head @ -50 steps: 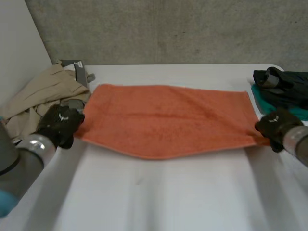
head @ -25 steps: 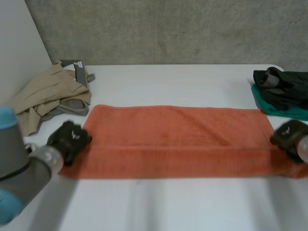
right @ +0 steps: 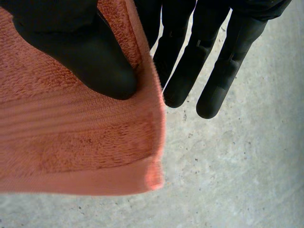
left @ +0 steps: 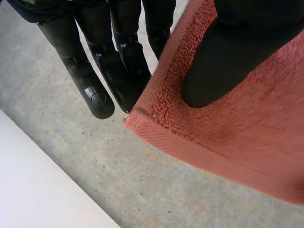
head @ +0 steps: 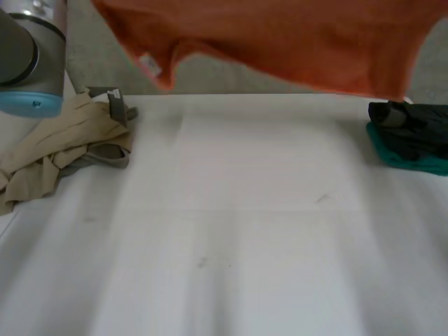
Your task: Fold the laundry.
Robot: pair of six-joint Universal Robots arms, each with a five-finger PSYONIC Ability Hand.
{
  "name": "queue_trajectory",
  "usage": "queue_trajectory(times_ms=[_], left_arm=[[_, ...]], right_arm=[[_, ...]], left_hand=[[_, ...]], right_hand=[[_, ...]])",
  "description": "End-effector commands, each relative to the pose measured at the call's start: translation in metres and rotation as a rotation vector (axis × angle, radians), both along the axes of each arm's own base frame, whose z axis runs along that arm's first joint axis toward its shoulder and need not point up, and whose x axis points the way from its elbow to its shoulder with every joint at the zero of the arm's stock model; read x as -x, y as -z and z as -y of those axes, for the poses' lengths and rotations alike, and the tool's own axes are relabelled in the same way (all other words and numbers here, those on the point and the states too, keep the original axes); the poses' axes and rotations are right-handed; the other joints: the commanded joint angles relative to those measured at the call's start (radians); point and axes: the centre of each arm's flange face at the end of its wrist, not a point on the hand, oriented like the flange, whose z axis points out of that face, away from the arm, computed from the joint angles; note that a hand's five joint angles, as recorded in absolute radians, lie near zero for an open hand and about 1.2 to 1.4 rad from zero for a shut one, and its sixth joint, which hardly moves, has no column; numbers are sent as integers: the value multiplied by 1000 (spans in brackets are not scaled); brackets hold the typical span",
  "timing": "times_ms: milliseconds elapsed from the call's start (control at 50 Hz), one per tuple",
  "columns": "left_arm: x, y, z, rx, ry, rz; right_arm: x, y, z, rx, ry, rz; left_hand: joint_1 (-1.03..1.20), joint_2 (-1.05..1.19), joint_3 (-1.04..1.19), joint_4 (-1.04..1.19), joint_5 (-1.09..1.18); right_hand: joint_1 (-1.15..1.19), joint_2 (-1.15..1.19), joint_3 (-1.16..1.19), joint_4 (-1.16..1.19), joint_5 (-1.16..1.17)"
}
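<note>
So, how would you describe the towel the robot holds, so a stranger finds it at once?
Look above the white table: the orange towel hangs there, spread in the air. The left hand pinches one corner and the right hand the other. Unlike the beige clothes and the dark pile on the table, it is orange and lifted.

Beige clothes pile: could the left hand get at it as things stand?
Probably not right now. The left hand pinches a corner of the orange towel, held up above the table, so it is occupied. The beige clothes pile itself lies uncovered.
</note>
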Motion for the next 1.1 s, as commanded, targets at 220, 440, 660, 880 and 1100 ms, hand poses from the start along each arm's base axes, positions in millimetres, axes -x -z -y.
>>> queue_trajectory(times_ms=[220,440,660,880,1100], left_arm=[[-21,176,-25,-472,0,102],[-33,238,-107,-692,75,208],[-75,225,-230,-1000,36,484],[-73,244,-200,-1065,23,536],[-34,260,-102,-906,23,511]], right_arm=[[-9,150,-3,-507,-128,-4],[5,230,-71,-975,-116,-48],[56,200,-166,-1438,0,-326],[64,214,-123,-1285,49,-293],[31,237,-69,-1087,26,-296]], left_hand=[[247,197,202,194,237],[247,197,202,194,237],[247,197,202,194,237],[247,197,202,194,237],[247,197,202,194,237]], right_hand=[[257,205,200,196,190],[257,205,200,196,190],[257,205,200,196,190],[257,205,200,196,190],[257,205,200,196,190]])
